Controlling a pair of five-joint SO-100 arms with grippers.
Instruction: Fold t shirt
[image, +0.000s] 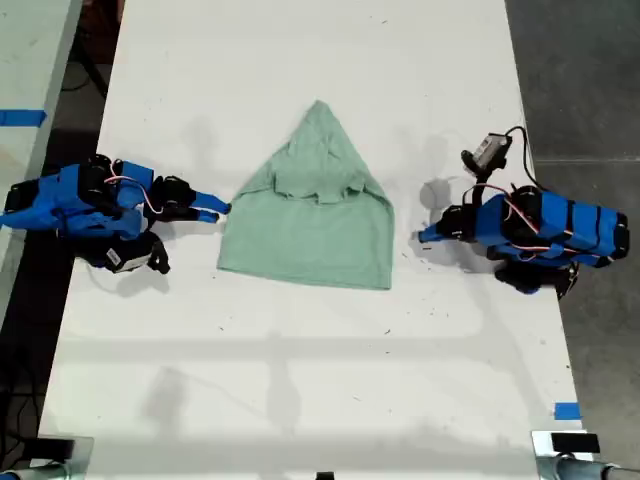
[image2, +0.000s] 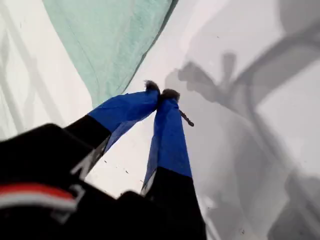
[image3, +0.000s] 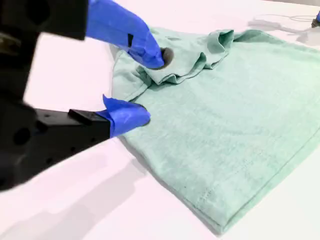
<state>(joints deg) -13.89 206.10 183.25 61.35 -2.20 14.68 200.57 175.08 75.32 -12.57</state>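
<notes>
The pale mint-green t shirt (image: 310, 230) lies flat in the middle of the white table (image: 300, 380), its sleeves folded in so the far end tapers to a point. My second gripper (image: 215, 210) comes in from the exterior view's left and is open (image3: 147, 85) at the shirt's (image3: 235, 115) side edge, by a folded-in sleeve. My first gripper (image: 428, 236) rests at the exterior view's right, a short gap from the shirt. Its blue fingertips are shut together (image2: 161, 94) on nothing, with the shirt's edge (image2: 115, 35) just beyond.
Blue tape (image: 566, 411) marks the table near its edge at the exterior view's lower right. A second surface with blue tape (image: 20, 117) stands past the table's edge at the exterior view's left. Dark floor lies on both sides.
</notes>
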